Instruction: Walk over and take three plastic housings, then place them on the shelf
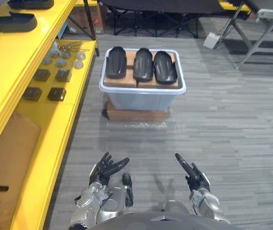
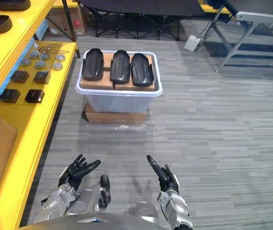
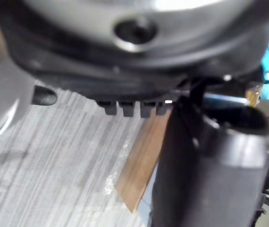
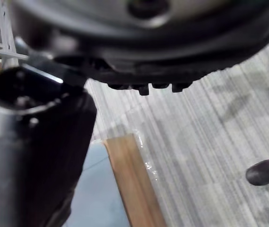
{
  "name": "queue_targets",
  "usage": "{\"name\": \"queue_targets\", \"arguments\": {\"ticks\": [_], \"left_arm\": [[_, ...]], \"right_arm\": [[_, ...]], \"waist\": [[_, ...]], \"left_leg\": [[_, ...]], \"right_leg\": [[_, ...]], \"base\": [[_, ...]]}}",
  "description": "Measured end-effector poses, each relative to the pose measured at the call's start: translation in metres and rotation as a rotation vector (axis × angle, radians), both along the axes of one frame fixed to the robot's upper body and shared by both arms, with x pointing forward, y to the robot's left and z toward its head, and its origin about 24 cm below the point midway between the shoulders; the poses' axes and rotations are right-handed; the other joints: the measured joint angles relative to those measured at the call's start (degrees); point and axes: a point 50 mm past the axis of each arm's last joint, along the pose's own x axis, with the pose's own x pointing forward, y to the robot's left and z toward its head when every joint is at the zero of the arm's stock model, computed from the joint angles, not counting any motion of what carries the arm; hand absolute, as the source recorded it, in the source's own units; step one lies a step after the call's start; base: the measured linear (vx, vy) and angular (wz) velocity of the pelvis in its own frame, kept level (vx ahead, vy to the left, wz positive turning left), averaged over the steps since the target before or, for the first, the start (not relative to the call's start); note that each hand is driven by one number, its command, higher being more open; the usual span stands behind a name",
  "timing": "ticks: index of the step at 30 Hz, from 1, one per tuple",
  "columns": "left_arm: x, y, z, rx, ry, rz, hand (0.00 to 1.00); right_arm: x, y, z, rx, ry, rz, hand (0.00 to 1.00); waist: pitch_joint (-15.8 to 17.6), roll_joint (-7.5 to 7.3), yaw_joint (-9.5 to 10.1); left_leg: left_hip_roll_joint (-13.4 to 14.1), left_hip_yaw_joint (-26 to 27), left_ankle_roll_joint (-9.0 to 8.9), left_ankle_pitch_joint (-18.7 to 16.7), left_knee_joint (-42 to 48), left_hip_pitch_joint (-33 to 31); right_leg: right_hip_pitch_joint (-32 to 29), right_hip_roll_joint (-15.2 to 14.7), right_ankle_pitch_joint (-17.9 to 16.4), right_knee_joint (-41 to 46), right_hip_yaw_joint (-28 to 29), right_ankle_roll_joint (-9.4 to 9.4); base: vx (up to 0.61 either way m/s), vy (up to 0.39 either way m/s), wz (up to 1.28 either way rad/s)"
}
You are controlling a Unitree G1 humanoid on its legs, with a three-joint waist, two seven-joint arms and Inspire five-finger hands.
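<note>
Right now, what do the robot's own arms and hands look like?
The left arm and right arm are silver-grey metal with rounded, shiny casings at the wrists. The left hand and right hand are dark, almost black, each with slim fingers and a thicker thumb. I can't make out any markings on them.

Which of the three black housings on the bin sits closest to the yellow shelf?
The left housing, with a gap beside it; the middle housing and right housing lie close together, farther from the shelf.
</note>
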Motion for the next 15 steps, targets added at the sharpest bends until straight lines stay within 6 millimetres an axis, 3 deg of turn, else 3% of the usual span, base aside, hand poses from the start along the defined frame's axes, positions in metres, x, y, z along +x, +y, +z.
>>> {"name": "queue_targets", "arguments": {"ticks": [1,2,3,4,6,8,10,11,14,15], "left_arm": [[0.000,0.001,0.000,0.005,-0.001,0.003,1.00],[0.005,0.001,0.002,0.008,-0.014,0.001,1.00],[0.012,0.003,0.006,0.023,-0.032,-0.003,1.00],[0.017,0.003,0.008,0.030,-0.042,-0.010,1.00],[0.028,0.004,0.013,0.038,-0.069,-0.016,1.00],[0.027,0.004,0.013,0.012,-0.068,0.013,1.00],[0.027,0.002,0.013,-0.009,-0.068,0.028,1.00],[0.027,0.000,0.012,-0.031,-0.069,0.041,1.00],[0.026,-0.023,0.010,-0.107,-0.065,0.055,1.00],[0.024,-0.031,0.009,-0.138,-0.056,0.063,1.00]], "right_arm": [[0.001,0.001,0.000,0.000,-0.002,0.006,1.00],[0.002,0.003,0.000,0.000,-0.004,0.013,1.00],[0.001,0.002,0.000,-0.003,-0.003,0.008,1.00],[0.001,0.002,0.000,-0.004,-0.002,0.004,1.00],[-0.003,0.000,-0.003,-0.004,0.018,-0.007,1.00],[-0.009,0.002,-0.005,-0.014,0.032,0.008,1.00],[-0.018,0.005,-0.008,-0.007,0.049,0.006,1.00],[-0.020,0.005,-0.008,-0.006,0.053,0.003,1.00],[-0.019,-0.001,-0.005,-0.016,0.032,-0.044,1.00],[-0.016,-0.002,-0.002,-0.014,0.015,-0.053,1.00]], "waist": [[0.08,0.14,-0.05],[0.21,0.47,-0.07],[0.45,0.88,-0.16],[0.60,1.09,-0.12],[1.05,1.55,-0.22],[1.39,2.12,-0.09],[1.22,1.31,-0.10],[1.09,1.06,-0.38],[0.09,2.32,-0.68],[-0.14,2.56,-0.54]], "left_leg": [[0.23,0.05,0.08,-0.16,0.08,0.79],[0.81,-0.25,-0.11,-0.57,0.30,1.68],[1.28,-1.17,-0.62,-0.88,0.58,1.69],[1.45,-1.75,-1.39,-1.42,0.84,1.66],[2.09,-3.25,-2.42,-3.95,2.85,2.01],[3.96,-4.48,-2.95,-8.89,8.52,1.86],[4.97,-5.99,-4.83,-11.43,12.21,1.38],[5.40,-7.16,-5.69,-12.02,13.44,0.90],[8.51,-9.91,-8.08,-13.39,15.26,-1.41],[9.67,-10.32,-8.92,-13.87,14.96,-1.34]], "right_leg": [[-0.47,0.32,-1.27,-2.79,-0.87,-0.16],[-1.02,1.63,-2.24,-11.60,-2.17,-0.63],[-1.33,3.04,-1.82,-21.60,-2.69,-0.68],[-1.65,3.41,-1.25,-25.74,-2.66,-0.32],[-3.14,3.06,3.98,-33.37,-2.11,-0.41],[-3.89,2.64,6.14,-33.87,-0.91,-0.53],[-3.29,2.49,8.64,-32.44,-1.17,-0.84],[-3.16,3.06,9.61,-31.57,-1.41,-1.02],[-3.19,6.24,9.51,-31.88,-3.46,-1.59],[-2.74,7.26,8.85,-32.34,-4.40,-2.63]], "base": [[0.29,0.047,0.04],[0.26,-0.008,0.16],[0.25,-0.029,0.23],[0.22,-0.065,0.31],[0.21,-0.142,0.25],[0.18,-0.254,0.13],[0.15,-0.295,0.28],[0.20,-0.373,0.56],[0.23,-0.305,0.33],[0.22,-0.185,0.05]]}}
